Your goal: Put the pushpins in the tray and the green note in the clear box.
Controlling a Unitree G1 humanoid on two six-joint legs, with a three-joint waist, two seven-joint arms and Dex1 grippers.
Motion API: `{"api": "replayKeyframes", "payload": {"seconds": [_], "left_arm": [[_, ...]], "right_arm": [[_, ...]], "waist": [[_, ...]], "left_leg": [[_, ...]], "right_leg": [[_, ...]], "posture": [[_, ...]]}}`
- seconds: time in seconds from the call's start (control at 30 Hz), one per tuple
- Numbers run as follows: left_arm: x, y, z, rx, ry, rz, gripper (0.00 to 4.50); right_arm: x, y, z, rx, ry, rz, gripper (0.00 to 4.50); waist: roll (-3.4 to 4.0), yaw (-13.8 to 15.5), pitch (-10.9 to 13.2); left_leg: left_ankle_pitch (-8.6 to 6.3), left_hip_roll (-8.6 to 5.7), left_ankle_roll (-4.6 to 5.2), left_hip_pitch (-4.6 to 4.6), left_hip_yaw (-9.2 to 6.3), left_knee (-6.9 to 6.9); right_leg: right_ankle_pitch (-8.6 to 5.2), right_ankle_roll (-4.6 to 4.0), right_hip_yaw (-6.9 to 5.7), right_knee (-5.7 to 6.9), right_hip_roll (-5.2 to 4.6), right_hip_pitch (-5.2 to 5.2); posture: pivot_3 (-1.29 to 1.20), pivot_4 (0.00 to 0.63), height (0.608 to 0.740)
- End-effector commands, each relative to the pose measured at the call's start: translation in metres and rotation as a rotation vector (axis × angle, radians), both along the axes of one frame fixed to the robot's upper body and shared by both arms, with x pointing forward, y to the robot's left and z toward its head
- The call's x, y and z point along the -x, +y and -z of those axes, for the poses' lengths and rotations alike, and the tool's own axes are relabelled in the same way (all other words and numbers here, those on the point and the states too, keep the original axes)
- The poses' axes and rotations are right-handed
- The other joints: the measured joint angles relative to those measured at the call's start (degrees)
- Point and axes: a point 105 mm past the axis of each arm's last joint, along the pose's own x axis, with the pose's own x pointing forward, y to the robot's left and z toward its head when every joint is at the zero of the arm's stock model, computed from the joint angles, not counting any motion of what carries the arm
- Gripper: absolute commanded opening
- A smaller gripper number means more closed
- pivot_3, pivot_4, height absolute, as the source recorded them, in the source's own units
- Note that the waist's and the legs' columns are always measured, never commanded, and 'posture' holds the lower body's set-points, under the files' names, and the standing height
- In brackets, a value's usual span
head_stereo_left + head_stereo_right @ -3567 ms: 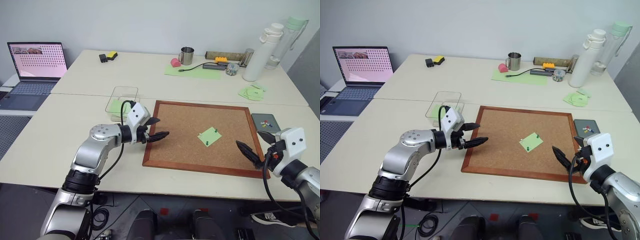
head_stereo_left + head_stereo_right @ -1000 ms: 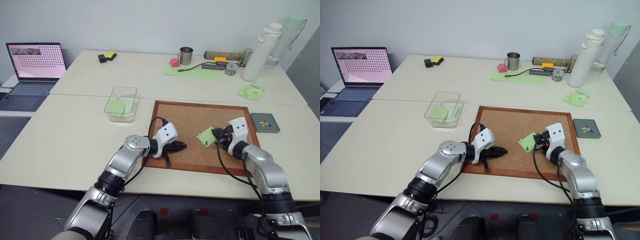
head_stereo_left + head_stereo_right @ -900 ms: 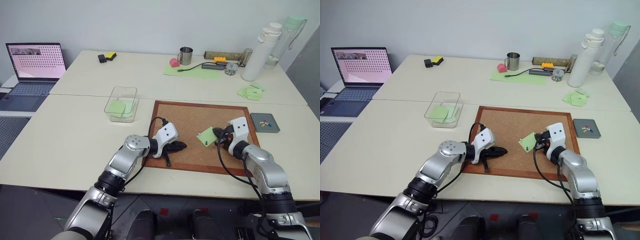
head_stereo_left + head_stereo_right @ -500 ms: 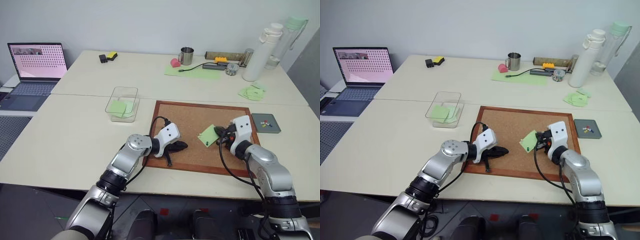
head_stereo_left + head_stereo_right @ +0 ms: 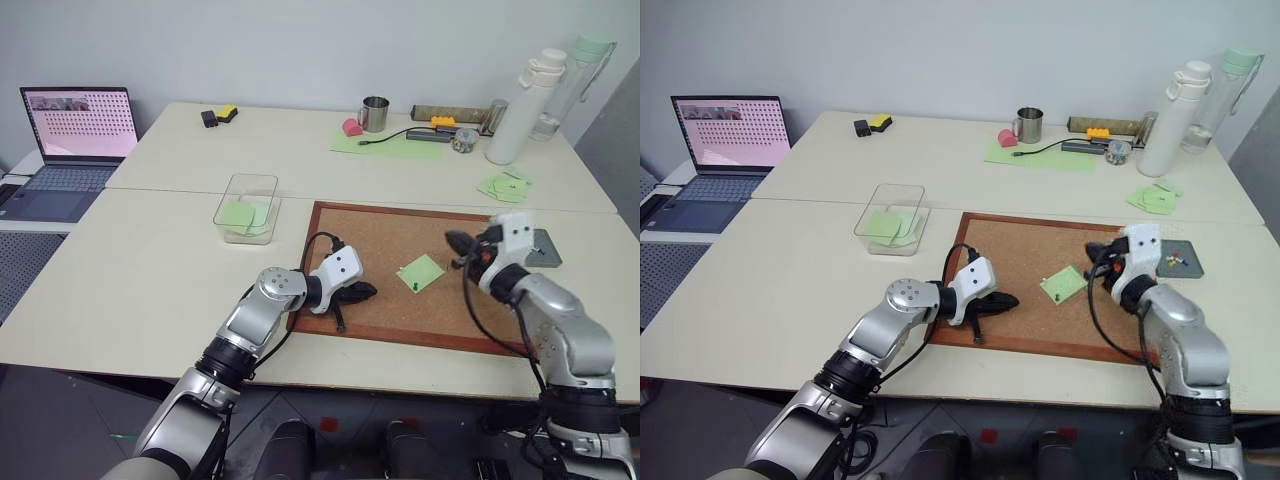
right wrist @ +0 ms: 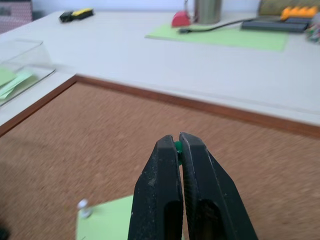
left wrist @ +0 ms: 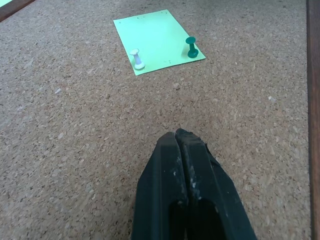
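Leftmost, at the bench's (image 5: pixel 150 260) far left edge: an open laptop (image 5: pixel 78 125).

Clear box (image 5: pixel 247 207), just off the cork board's (image 5: pixel 390 245) left corner: it holds light green paper notes.

Left hand (image 5: pixel 366 291): resting low on the board near its left edge, fingers pressed together on nothing. Its wrist view gives the fingers (image 7: pixel 170 165) shut above the cork, and beyond them the green note (image 7: pixel 157 41) lying flat with two pins upright in it, one white (image 7: pixel 136 59), one dark green (image 7: pixel 191 48). The head views show that note (image 5: pixel 420 271) near the board's middle as a small square with only a dark speck on it.

Right hand (image 5: pixel 456 241): raised above the board's right part, beside the note and clear of it. Its wrist view shows the fingers (image 6: pixel 167 165) closed on a small green pin head (image 6: pixel 178 146), too small to make out from the head views.

Tray (image 5: pixel 1179 259), dark grey, on the bench beside the board's right edge: a few small coloured pins lie in it.

Far right, back of bench: a white bottle (image 5: pixel 520 105).
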Motion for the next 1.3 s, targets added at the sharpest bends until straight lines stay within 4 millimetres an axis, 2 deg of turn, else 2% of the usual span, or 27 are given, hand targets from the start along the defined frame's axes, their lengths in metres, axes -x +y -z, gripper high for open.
{"api": "replayKeyframes", "payload": {"seconds": [0.03,0.1,0.2,0.3,0.4,0.53,0.57,0.67,0.97,1.17,1.23,1.3], "left_arm": [[-0.002,0.009,0.017,-0.06,0.04,-0.053,0.0],[-0.002,0.009,0.017,-0.06,0.04,-0.054,0.0],[-0.001,0.01,0.017,-0.06,0.043,-0.053,0.0],[0.0,0.01,0.018,-0.061,0.046,-0.052,0.0],[0.0,0.01,0.018,-0.062,0.047,-0.056,0.0],[0.001,0.012,0.018,-0.062,0.048,-0.064,0.0],[0.001,0.014,0.018,-0.064,0.047,-0.069,0.0],[0.0,0.019,0.018,-0.068,0.045,-0.089,0.0],[0.003,0.023,0.018,-0.067,0.047,-0.109,0.0],[0.004,0.021,0.017,-0.062,0.046,-0.103,0.0],[0.004,0.021,0.017,-0.062,0.045,-0.1,0.0],[0.003,0.021,0.016,-0.063,0.044,-0.099,0.0]], "right_arm": [[-0.002,-0.019,-0.023,-0.027,-0.066,0.053,0.07],[-0.007,-0.037,-0.025,0.001,-0.072,0.13,0.07],[-0.016,-0.076,-0.025,0.063,-0.065,0.294,0.07],[-0.023,-0.107,-0.019,0.096,-0.027,0.392,0.07],[-0.03,-0.125,-0.008,0.091,0.024,0.43,0.07],[-0.038,-0.135,0.001,0.061,0.063,0.438,0.07],[-0.04,-0.137,0.003,0.06,0.067,0.438,0.07],[-0.044,-0.139,0.006,0.052,0.076,0.432,0.6],[-0.047,-0.145,0.004,0.063,0.06,0.429,2.39],[-0.043,-0.135,-0.003,0.076,0.019,0.37,2.39],[-0.038,-0.116,-0.006,0.064,-0.006,0.273,2.39],[-0.025,-0.084,-0.002,0.064,-0.003,0.115,2.39]], "waist": [[0.01,0.0,0.0],[0.02,-0.01,-0.01],[0.02,0.0,-0.01],[0.03,0.0,-0.01],[0.06,-0.07,-0.04],[0.09,-0.2,-0.05],[0.09,-0.21,-0.05],[0.1,-0.27,-0.05],[0.1,-1.29,-0.05],[0.1,-1.33,-0.05],[0.1,-1.31,-0.05],[0.11,-1.29,-0.06]], "left_leg": [[0.0,0.0,0.0,0.0,0.0,0.0],[0.0,0.0,0.0,0.0,0.01,0.0],[0.0,-0.01,0.0,0.0,0.05,0.01],[0.0,-0.02,0.01,0.0,0.09,-0.02],[0.0,-0.01,0.01,0.02,0.13,-0.04],[0.01,-0.01,0.01,0.05,0.18,-0.04],[0.01,-0.01,0.01,0.05,0.18,-0.04],[0.0,-0.01,0.01,0.05,0.19,-0.05],[0.0,0.01,0.01,0.05,0.17,-0.08],[0.0,0.01,0.01,0.05,0.17,-0.08],[0.0,0.01,0.01,0.05,0.17,-0.08],[0.0,0.02,0.01,0.05,0.15,-0.09]], "right_leg": [[0.0,0.0,0.0,0.0,0.0,0.0],[0.0,0.0,0.0,0.0,0.0,0.0],[0.0,0.0,0.03,-0.02,-0.01,0.0],[0.0,0.0,0.05,-0.03,-0.01,-0.01],[0.0,0.0,0.08,-0.03,-0.01,-0.01],[0.0,0.0,0.13,-0.03,-0.01,0.0],[0.0,0.0,0.13,-0.03,-0.01,0.01],[0.0,0.0,0.14,-0.05,-0.01,0.0],[0.0,0.0,0.13,-0.05,0.0,0.0],[0.0,0.0,0.14,-0.04,0.0,0.0],[0.0,0.0,0.13,-0.05,0.0,0.0],[0.0,0.01,0.12,-0.05,0.0,0.01]], "posture": [[0.0,0.15,0.74],[0.0,0.15,0.74],[0.0,0.15,0.74],[0.0,0.15,0.74],[0.0,0.15,0.74],[0.0,0.15,0.74],[0.0,0.15,0.74],[0.0,0.15,0.74],[0.0,0.15,0.74],[0.0,0.15,0.74],[0.0,0.15,0.74],[0.0,0.15,0.74]]}}
